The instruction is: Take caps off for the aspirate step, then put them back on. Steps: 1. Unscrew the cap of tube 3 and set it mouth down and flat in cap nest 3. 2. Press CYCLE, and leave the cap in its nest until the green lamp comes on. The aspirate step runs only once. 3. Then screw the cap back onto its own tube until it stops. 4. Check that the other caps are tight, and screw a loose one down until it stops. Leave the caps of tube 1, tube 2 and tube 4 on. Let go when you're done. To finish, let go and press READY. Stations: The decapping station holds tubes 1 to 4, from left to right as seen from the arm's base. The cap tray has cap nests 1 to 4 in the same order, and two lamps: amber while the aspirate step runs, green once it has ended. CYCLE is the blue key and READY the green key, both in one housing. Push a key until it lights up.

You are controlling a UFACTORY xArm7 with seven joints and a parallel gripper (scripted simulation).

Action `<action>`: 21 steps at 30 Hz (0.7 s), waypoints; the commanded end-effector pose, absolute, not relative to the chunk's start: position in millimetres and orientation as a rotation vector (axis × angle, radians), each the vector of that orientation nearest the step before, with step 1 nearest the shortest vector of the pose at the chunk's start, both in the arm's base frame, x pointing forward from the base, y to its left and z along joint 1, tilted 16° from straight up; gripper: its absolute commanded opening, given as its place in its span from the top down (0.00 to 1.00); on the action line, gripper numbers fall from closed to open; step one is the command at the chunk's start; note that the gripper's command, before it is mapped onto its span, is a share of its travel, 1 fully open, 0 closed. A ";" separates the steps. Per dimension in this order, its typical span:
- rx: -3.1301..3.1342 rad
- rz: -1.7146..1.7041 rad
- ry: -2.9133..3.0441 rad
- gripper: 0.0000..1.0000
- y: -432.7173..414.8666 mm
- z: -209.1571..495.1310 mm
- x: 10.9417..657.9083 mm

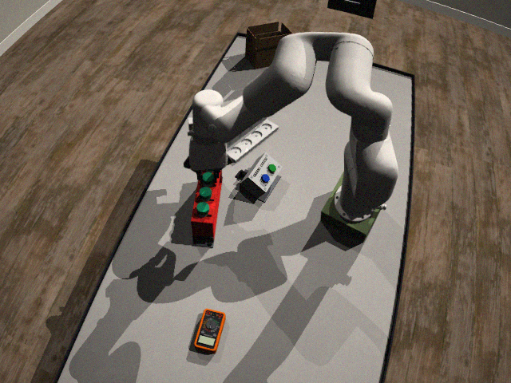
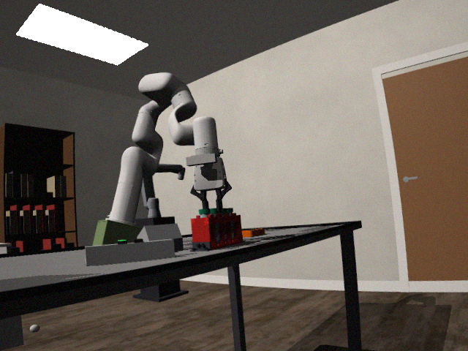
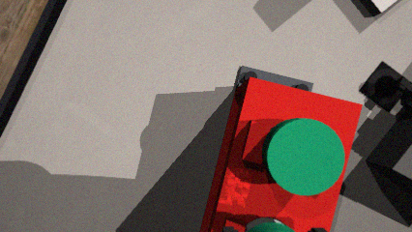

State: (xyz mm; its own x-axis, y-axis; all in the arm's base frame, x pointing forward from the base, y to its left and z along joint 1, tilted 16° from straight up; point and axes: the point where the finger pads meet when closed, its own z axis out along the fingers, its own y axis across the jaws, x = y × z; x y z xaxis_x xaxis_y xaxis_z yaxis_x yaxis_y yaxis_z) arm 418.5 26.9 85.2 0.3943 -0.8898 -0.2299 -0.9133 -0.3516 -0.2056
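The red decapping station [image 1: 204,206] stands left of the arm's base, and three green caps show in a row on it. My gripper [image 2: 210,204] points straight down over the station's far end. It is shut on the cap of tube 3 [image 1: 208,177], second from that end and sitting on its tube. In the wrist view this cap [image 3: 265,226] shows at the bottom edge, with the cap of tube 4 [image 3: 306,157] beyond it. The caps of tube 2 [image 1: 204,192] and tube 1 [image 1: 202,208] sit on their tubes. The white cap tray [image 1: 252,139] shows only empty nests. A green lamp [image 2: 121,240] glows on it.
The key housing [image 1: 264,172] with the blue key [image 1: 264,178] and the green key [image 1: 271,167] stands between station and arm base. An orange multimeter [image 1: 209,325] lies at the near end. A brown box [image 1: 266,41] stands at the far end.
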 end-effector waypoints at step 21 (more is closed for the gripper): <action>-1.323 0.288 2.602 1.00 27.2 85.7 420.2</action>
